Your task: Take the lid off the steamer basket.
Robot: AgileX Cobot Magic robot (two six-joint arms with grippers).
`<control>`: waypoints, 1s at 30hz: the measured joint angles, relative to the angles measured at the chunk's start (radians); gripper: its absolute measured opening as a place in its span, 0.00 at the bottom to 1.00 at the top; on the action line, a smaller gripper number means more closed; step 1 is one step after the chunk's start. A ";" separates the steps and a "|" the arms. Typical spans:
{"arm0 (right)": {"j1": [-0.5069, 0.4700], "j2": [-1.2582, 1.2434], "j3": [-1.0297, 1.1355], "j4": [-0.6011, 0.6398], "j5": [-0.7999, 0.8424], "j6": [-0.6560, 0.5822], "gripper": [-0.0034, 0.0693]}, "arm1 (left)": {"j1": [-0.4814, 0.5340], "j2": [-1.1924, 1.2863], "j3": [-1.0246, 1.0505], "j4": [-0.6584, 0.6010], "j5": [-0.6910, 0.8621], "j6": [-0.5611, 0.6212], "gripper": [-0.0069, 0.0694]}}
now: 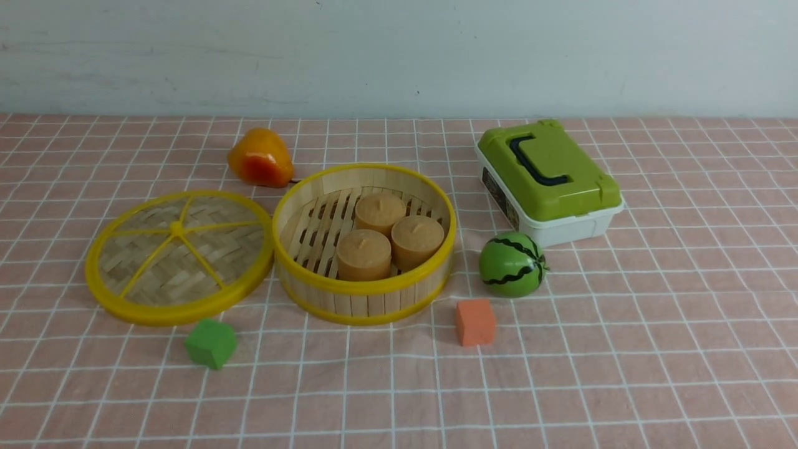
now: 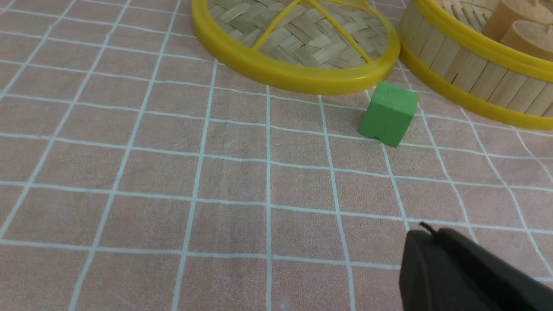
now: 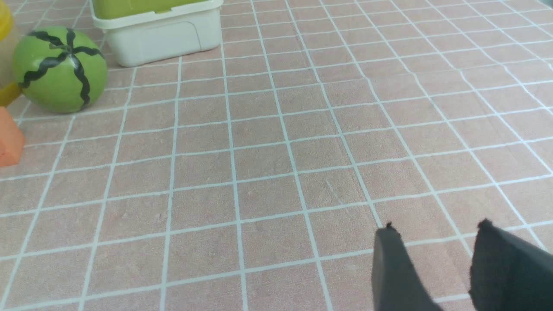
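Nearest the front camera sits a green cube point(image 1: 211, 342), just in front of the lid point(image 1: 179, 257), which lies flat on the cloth beside the steamer basket point(image 1: 365, 243), its rim meeting the basket's, so the removal looks complete. Three tan cakes point(image 1: 388, 235) stand uncovered inside. Neither arm appears in the front view: the left gripper point(image 2: 432, 239) is closed and empty, the right gripper point(image 3: 436, 233) parted over bare cloth, both cropped.

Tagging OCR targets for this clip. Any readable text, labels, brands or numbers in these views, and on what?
None readable.
Green-and-white box: a dark sticker on its side wall, too small and blurred to read.
Lid, steamer basket, green cube, orange cube, toy watermelon: no markings visible.
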 joint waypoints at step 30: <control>0.000 0.000 0.000 0.000 0.000 0.000 0.38 | 0.000 0.000 0.000 0.011 0.004 -0.013 0.08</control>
